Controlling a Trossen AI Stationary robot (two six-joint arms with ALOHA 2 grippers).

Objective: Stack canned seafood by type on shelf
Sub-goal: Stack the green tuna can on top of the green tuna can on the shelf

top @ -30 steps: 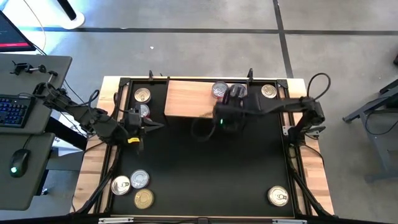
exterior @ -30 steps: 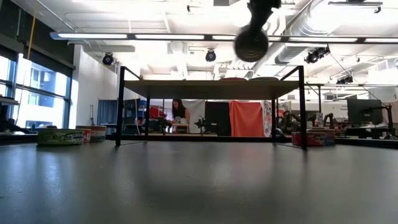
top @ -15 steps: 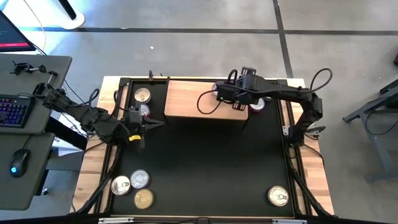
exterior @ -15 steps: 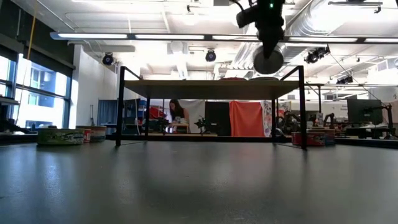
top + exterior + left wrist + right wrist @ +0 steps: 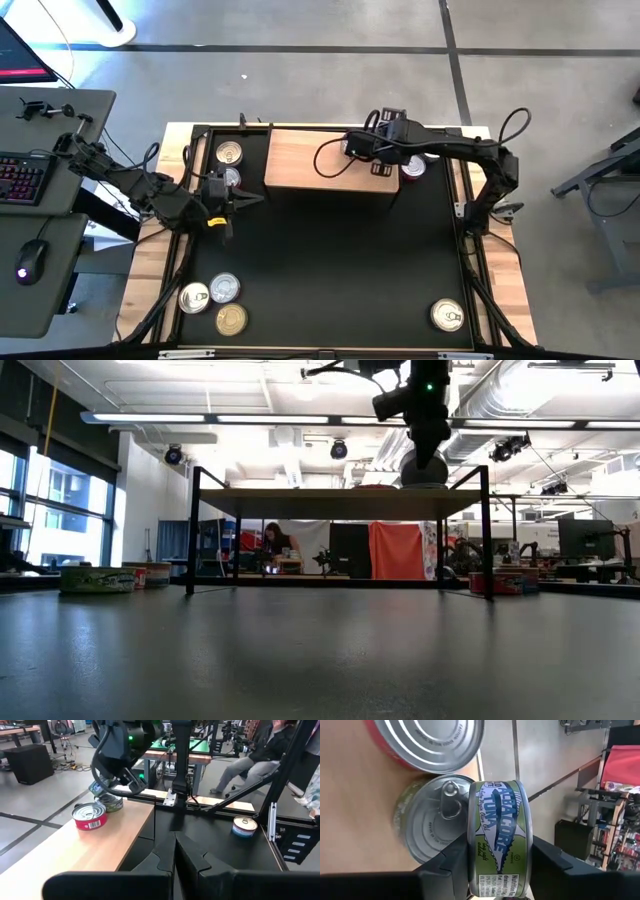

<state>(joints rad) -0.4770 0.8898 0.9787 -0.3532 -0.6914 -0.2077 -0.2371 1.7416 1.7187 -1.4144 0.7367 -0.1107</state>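
We see the shelf (image 5: pixel 325 160) standing at the far edge of the black mat (image 5: pixel 320 260), its left half bare wood and the mat in front of it open across the middle. Tins sit only along the margins: two by the shelf's left end (image 5: pixel 229 153), three at the near left corner (image 5: pixel 224 288), and one at the near right corner (image 5: pixel 447 315).

The right pincer (image 5: pixel 358 146) reaches over the shelf's right part and holds a green-labelled tuna tin (image 5: pixel 497 837) on its edge, its fingers (image 5: pixel 442 870) partly closed and pressing the tin's two flat faces. The label shows a fish and white lettering on green. Just behind it a matching green tin (image 5: pixel 432 817) lies flat on the wood, silver lid and pull tab up, and a red-sided tin (image 5: pixel 89 816) stands beside that one. We cannot tell whether the held tin touches the one below.

The left pincer (image 5: pixel 238 203) waits high over the mat's left side, fingers closed together, holding nothing. Two more tins rest on the mat beyond the shelf's right end.
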